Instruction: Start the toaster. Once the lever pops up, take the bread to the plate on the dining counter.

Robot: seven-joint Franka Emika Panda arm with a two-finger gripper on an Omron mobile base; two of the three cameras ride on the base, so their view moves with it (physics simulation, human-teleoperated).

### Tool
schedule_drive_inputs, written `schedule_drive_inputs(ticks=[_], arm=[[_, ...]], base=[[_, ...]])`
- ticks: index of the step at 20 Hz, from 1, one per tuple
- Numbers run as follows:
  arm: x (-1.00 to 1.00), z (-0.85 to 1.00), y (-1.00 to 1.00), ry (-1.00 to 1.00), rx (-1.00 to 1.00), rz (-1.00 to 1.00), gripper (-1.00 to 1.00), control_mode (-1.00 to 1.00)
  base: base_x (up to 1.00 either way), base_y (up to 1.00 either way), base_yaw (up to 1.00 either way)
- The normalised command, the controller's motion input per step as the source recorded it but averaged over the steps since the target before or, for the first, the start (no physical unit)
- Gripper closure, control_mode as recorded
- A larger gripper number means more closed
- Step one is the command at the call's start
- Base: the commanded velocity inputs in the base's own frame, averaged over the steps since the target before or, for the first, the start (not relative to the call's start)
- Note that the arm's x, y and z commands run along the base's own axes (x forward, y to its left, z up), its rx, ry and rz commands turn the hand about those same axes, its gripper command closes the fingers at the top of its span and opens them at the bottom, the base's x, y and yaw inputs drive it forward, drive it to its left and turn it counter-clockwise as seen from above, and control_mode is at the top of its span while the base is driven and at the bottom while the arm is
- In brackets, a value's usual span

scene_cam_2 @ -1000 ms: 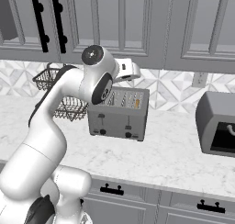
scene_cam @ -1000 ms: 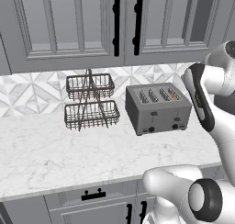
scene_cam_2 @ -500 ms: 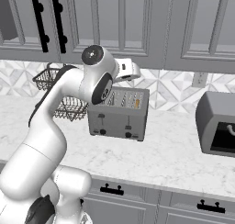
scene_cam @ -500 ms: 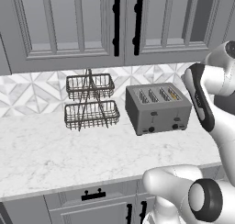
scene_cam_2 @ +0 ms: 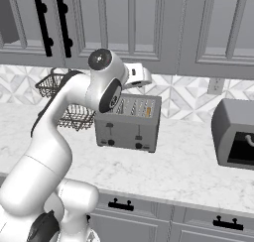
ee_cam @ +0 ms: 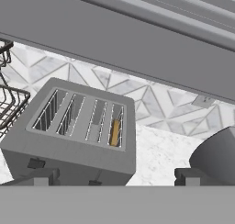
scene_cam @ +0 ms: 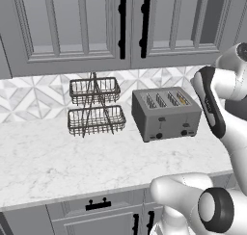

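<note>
Four slots run across the top of the toaster (ee_cam: 75,136), which stands on the marble table (scene_cam: 58,157) beside a wire basket rack (scene_cam: 94,107). The bread (ee_cam: 114,132) sits upright in the rightmost slot. The jaws are spread wide, holding nothing, above the toaster.

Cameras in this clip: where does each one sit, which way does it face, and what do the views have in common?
Left base view: behind the arm on its left, facing the worktop with the toaster and wire basket rack; the arm rises at right.
Right base view: behind on its right, facing the same toaster and a dark appliance; the arm crosses the left.
Hand view: above the toaster, looking down into its slots at the bread; open gripper at the bottom.
All three share the toaster.
</note>
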Motion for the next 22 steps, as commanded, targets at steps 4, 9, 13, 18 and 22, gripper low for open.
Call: schedule_drive_inputs(ticks=[4, 9, 13, 18, 22], arm=[[0.0, 0.0, 0.0, 0.0, 0.0, 0.0, -1.0, -1.0], [0.0, 0.0, 0.0, 0.0, 0.0, 0.0, -1.0, -1.0], [0.0, 0.0, 0.0, 0.0, 0.0, 0.0, -1.0, -1.0], [0.0, 0.0, 0.0, 0.0, 0.0, 0.0, -1.0, -1.0], [0.0, 0.0, 0.0, 0.0, 0.0, 0.0, -1.0, -1.0]], base=[[0.0, 0.0, 0.0], [0.0, 0.0, 0.0], [0.0, 0.0, 0.0], [0.0, 0.0, 0.0], [0.0, 0.0, 0.0]])
